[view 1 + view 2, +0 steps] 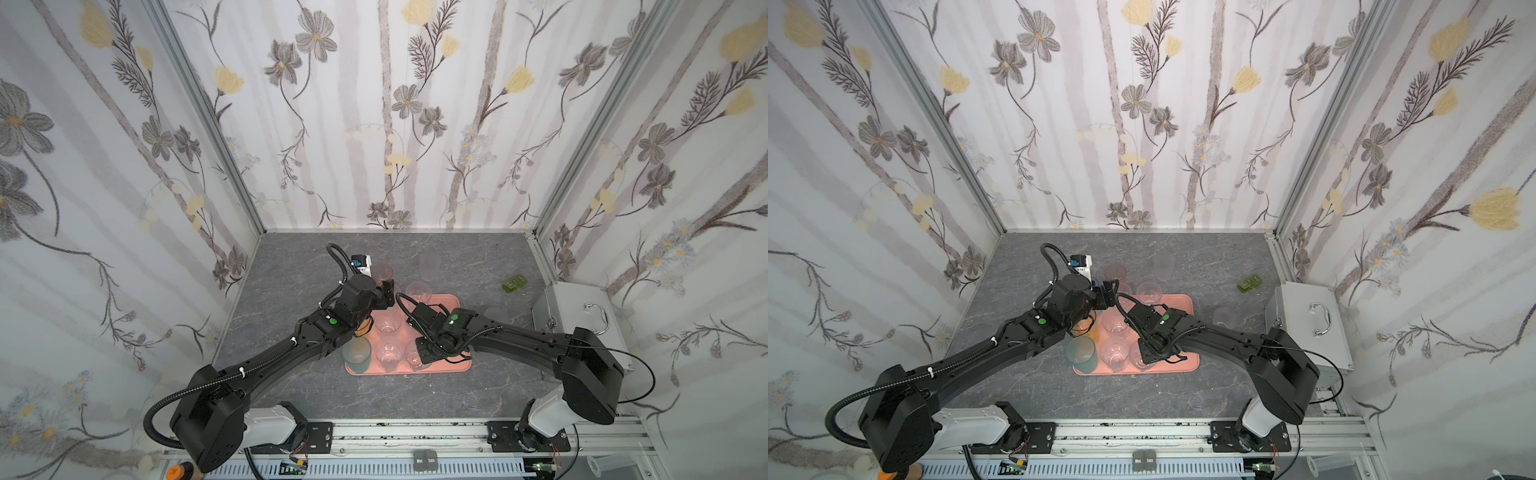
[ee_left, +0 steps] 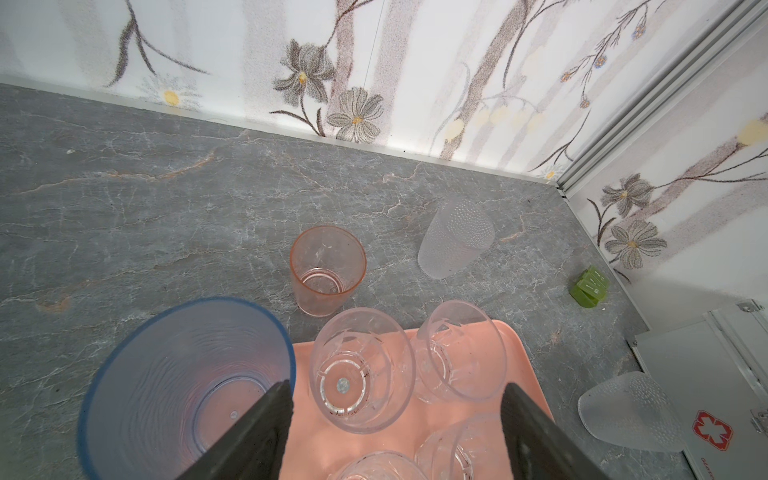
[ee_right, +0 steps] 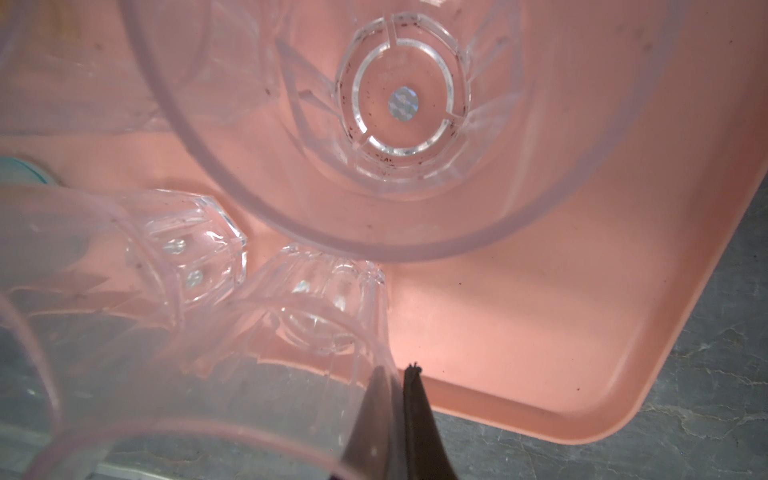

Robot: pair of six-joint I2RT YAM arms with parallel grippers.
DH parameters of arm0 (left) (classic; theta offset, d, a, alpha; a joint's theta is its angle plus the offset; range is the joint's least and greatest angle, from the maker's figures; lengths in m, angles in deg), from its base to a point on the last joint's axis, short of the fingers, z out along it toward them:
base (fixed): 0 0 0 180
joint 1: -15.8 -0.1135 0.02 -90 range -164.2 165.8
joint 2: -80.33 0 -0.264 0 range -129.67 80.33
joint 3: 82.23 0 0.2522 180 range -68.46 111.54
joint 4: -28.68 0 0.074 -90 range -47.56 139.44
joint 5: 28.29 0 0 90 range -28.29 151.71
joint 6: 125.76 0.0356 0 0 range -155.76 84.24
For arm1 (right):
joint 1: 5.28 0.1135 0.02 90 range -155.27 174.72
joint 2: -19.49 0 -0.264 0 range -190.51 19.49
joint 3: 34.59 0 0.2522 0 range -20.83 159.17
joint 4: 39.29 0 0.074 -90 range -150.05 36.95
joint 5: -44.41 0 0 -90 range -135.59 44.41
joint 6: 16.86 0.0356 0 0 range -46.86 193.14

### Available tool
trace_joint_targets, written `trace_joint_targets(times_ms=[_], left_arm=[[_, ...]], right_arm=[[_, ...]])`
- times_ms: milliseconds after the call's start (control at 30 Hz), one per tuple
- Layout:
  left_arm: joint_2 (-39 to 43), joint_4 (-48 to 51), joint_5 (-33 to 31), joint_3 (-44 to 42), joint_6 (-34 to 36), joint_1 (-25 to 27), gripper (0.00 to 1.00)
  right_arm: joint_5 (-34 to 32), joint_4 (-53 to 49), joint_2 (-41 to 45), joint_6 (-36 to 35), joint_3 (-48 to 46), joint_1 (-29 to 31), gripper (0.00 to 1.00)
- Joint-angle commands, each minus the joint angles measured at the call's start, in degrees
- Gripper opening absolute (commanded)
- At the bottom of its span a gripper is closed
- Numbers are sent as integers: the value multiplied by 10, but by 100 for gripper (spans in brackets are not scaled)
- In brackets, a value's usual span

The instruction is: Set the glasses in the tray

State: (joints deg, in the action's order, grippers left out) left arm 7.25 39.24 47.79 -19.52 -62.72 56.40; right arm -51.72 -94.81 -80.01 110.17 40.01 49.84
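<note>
The clear glass (image 3: 316,328) in play is over the near edge of the tray (image 3: 540,311), tucked in close to a couple of other clear tumblers (image 3: 399,104) standing there. The right gripper (image 3: 397,374) has its jaws clenched on that glass's wall at the rim, looks like one finger inside and one outside. Honestly can't tell if the base is down on the tray yet.

What I'd do: lower it dead straight with no tilt, since the neighbours are just beside it and a nudge could knock them over. Only let go once the base sits flat inside the low rim, then pull straight up.

The left gripper (image 2: 395,386) hangs over the far end of the tray, jaws released and holding nothing, with a blue glass (image 2: 187,386) right beside one finger. Out on the counter (image 2: 166,208) there's a pink glass (image 2: 328,270) and two frosted glasses (image 2: 457,239) left to collect.
</note>
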Motion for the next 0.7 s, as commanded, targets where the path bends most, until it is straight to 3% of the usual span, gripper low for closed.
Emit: trace_joint_targets(times_ms=[0,667], left_arm=[[1,-16,-7,-3,2,0,81],[3,-21,-6,-10,-3,-1,81]], right_arm=[[-28,-26,-3,0,7,-1,8],[-38,-48,-23,-24,9,-3,13]])
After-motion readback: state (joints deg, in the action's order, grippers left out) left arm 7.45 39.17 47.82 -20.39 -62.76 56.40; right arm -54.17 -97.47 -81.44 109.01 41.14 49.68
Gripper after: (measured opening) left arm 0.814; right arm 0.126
